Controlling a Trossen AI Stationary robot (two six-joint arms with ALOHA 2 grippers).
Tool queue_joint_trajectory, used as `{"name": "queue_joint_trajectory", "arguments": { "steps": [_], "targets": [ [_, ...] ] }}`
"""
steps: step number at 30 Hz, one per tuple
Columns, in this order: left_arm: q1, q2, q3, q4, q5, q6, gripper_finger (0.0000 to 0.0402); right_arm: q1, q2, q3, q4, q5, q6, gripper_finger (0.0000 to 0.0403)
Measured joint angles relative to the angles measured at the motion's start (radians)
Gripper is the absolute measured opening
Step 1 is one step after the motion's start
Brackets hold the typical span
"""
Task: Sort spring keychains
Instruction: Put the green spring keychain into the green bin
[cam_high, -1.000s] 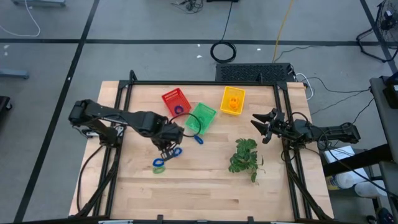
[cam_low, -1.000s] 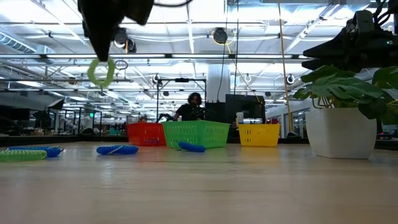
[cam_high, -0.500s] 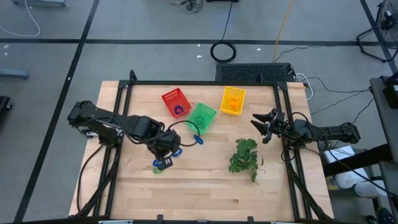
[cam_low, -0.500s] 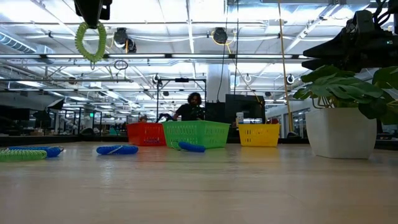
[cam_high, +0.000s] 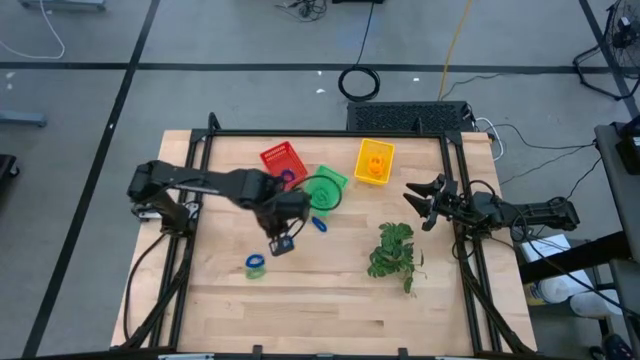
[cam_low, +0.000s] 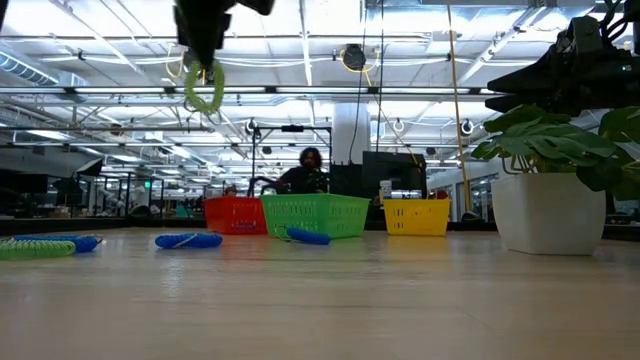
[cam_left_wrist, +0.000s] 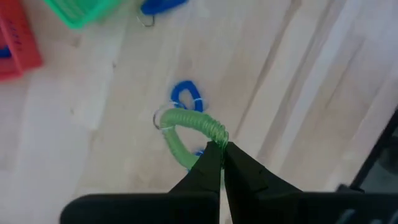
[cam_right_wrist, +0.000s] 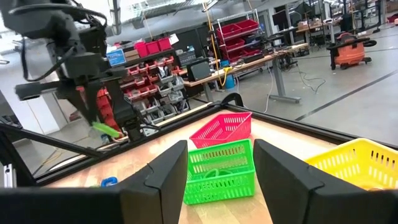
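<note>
Overhead, the left claw (cam_left_wrist: 219, 151) was clamped on a green coiled plastic spring keychain (cam_left_wrist: 186, 129), which dangled from its tips above the pale wooden bench (cam_high: 330, 290), near the green mesh basket (cam_high: 326, 187). A blue coiled keychain (cam_left_wrist: 186, 96) lay on the bench below. The right claw (cam_high: 422, 203) waited spread, empty, at the bench's right edge.

Pale matt wood table (cam_high: 330, 290); glossy plastic mesh green basket (cam_right_wrist: 221, 171); ribbed plastic green keychain (cam_left_wrist: 186, 127).

Three baskets (cam_high: 323, 188) behind keychains (cam_high: 256, 265), plant (cam_high: 394, 250) to the right.
</note>
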Motion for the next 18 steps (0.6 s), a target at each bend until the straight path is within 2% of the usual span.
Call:
{"name": "queue_joint_trajectory", "arguments": {
  "steps": [18],
  "targets": [
    [0.256,0.286,0.420,-0.101,0.000,0.318,0.0004,0.000,0.000,0.000,0.001,0.000,0.000,0.0171]
  ]
}}
